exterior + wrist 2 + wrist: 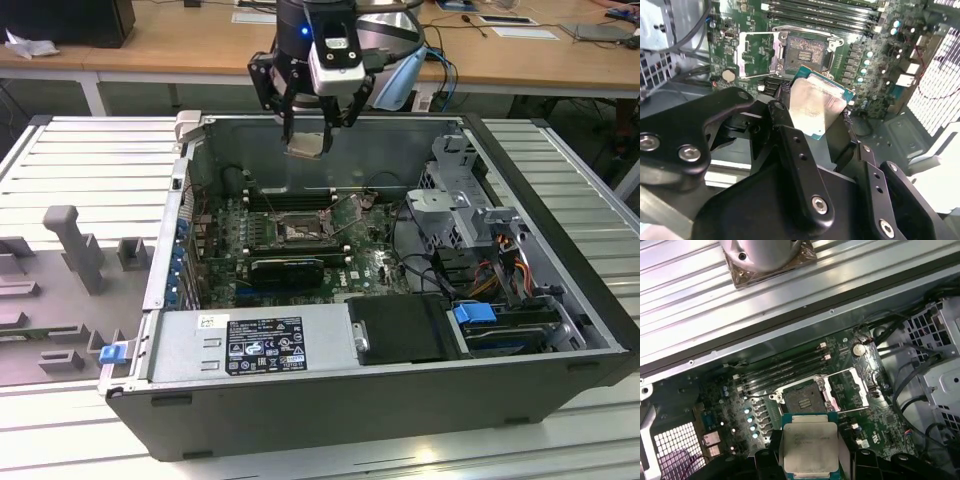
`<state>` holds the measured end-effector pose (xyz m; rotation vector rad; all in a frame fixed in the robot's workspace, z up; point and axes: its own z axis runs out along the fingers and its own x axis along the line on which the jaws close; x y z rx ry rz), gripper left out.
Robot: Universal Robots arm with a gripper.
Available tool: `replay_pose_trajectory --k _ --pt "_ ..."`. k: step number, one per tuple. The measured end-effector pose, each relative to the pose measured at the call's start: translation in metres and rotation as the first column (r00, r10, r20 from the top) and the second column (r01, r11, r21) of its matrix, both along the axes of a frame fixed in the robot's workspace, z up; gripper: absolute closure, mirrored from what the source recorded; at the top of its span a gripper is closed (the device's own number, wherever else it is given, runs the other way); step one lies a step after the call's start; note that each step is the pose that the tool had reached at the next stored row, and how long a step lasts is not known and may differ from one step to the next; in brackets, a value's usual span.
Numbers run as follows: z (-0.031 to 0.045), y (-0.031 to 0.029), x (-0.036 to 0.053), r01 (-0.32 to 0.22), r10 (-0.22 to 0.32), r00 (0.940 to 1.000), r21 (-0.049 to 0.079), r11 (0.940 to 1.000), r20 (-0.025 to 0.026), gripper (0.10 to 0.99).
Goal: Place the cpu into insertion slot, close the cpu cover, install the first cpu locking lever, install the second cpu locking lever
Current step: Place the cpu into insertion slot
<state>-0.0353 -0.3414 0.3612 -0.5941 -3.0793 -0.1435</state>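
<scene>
The tool (pixel 307 138) grips the cpu (pixel 809 447) by its edges, high above the open insertion slot (pixel 802 398), probably to spare the contacts on its underside.

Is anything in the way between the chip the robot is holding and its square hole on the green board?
Nothing visible. The fingers hold the cpu up over the case. The insertion slot lies bare, with the cpu cover swung open beside it.
</scene>
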Motion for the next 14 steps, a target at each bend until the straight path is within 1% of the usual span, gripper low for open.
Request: replay_pose_trajectory --k 3,6,11,13,14 --pt "-0.0002 0.0000 0.0000 0.057 -0.057 0.9984 0.000 0.9984 0.0000 0.557" --pt "-0.0007 0.0001 0.0000 0.085 -0.085 0.9963 0.000 0.9963 -0.0002 0.557" --pt "-0.0030 0.0000 0.0000 0.090 -0.090 0.9959 0.000 0.9959 -0.0007 0.557" --pt "-0.0039 0.0000 -0.0001 0.090 -0.090 0.9959 0.000 0.9959 -0.0019 0.557" --pt "-0.0041 0.0000 0.0000 0.091 -0.091 0.9959 -0.001 0.9959 -0.0048 0.557"
